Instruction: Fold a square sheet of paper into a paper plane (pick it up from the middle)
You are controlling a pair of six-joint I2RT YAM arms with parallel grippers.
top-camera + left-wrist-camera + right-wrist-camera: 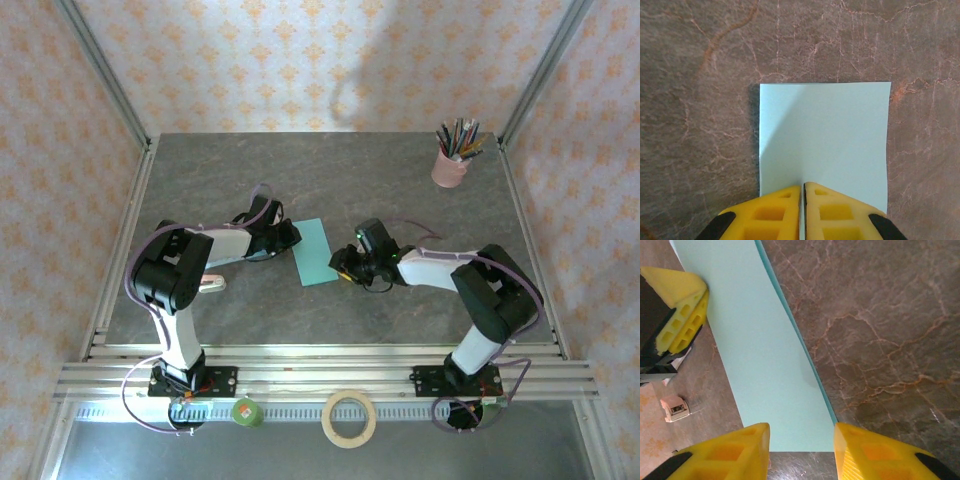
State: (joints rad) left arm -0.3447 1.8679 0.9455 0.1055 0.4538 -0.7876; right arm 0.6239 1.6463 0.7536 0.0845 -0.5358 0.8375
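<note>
Paper sheet (pixel 312 252): one, turquoise, rectangular

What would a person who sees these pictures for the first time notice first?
The light turquoise sheet of paper, folded to a long rectangle, lies flat in the middle of the dark table. The left gripper rests on one long edge, fingers shut; the right gripper stands open over a short end. A pink cup of pencils stands at the far right corner.
</note>
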